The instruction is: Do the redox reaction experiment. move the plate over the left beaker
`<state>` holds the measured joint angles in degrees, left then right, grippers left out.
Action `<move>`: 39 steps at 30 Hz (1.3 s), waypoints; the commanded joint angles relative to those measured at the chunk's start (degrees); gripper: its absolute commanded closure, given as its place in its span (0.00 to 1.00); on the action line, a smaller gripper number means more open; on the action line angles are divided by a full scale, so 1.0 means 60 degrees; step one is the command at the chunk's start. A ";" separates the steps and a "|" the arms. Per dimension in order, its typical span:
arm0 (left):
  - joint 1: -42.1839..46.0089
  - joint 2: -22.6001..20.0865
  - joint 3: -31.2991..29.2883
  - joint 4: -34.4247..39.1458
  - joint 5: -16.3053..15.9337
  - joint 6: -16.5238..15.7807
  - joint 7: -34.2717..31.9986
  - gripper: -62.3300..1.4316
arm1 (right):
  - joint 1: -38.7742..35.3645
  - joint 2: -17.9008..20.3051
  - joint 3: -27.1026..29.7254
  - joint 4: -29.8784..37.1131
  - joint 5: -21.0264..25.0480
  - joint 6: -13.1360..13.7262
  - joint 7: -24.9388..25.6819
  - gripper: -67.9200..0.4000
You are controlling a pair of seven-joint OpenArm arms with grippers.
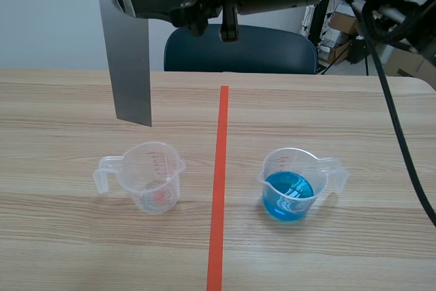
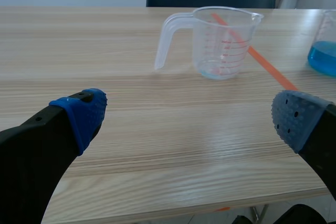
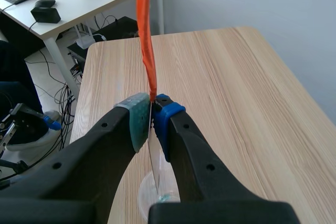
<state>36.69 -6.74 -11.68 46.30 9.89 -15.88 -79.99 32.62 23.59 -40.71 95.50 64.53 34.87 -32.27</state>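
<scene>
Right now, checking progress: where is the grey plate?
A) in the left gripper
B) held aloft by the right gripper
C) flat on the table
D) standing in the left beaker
B: the right gripper is shut on the plate, hanging above the table; the left gripper is open.

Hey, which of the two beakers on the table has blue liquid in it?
The right beaker, right of the orange tape line, holds blue liquid. The left beaker, near the hanging metal plate, looks empty.

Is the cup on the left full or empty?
Empty, it seems: the left beaker is clear right down to its bottom, while the right beaker holds blue liquid.
</scene>
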 commanded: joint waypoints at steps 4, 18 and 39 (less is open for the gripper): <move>-0.0725 -0.0160 -0.0004 -0.0736 0.0790 -0.0022 -0.1140 0.00 | 0.0142 -0.0535 0.0157 -0.0539 0.0127 0.0000 -0.0146 0.98; -0.1636 -0.0149 0.0015 -0.1217 0.1785 -0.0135 -0.1507 0.00 | 0.0142 -0.1504 0.0149 -0.1566 -0.1188 0.0007 -0.0397 0.98; -0.1698 -0.0157 0.0015 -0.0758 0.1464 -0.0652 -0.1507 0.00 | 0.0113 -0.1497 0.0142 -0.1563 -0.1188 0.0120 -0.0572 0.99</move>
<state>26.17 -7.16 -11.60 41.10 19.03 -19.73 -86.41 32.45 14.66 -40.56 85.19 56.38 35.38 -36.36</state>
